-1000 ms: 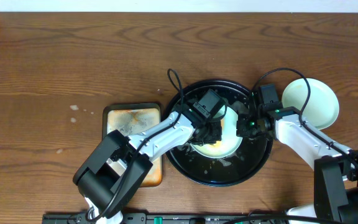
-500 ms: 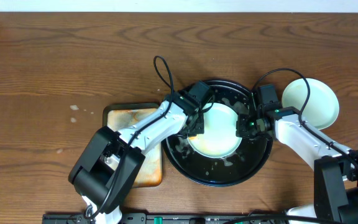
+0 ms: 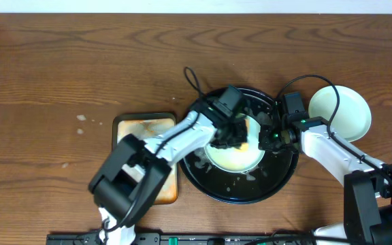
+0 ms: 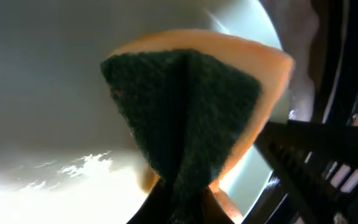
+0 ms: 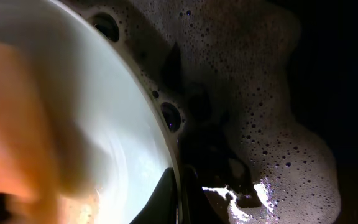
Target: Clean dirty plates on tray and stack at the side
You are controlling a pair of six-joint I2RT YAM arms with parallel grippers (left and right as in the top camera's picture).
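A pale plate (image 3: 237, 158) lies in the black foamy tray (image 3: 240, 192). My left gripper (image 3: 231, 136) is shut on a green-and-orange sponge (image 4: 185, 106) and presses it on the plate's inside (image 4: 48, 81). My right gripper (image 3: 269, 138) is shut on the plate's right rim (image 5: 166, 134) and holds it in the foam (image 5: 253, 124). A mint-green plate (image 3: 342, 112) sits on the table right of the tray. A third plate is not visible.
A rectangular rusty-orange tray (image 3: 145, 133) lies left of the black tray, partly under my left arm. Cables loop over the black tray's far rim (image 3: 192, 85). The table's front edge is close below.
My left gripper swung with the sponge from the plate's middle to its left edge and back to the upper middle. The right gripper and the plate stayed put.
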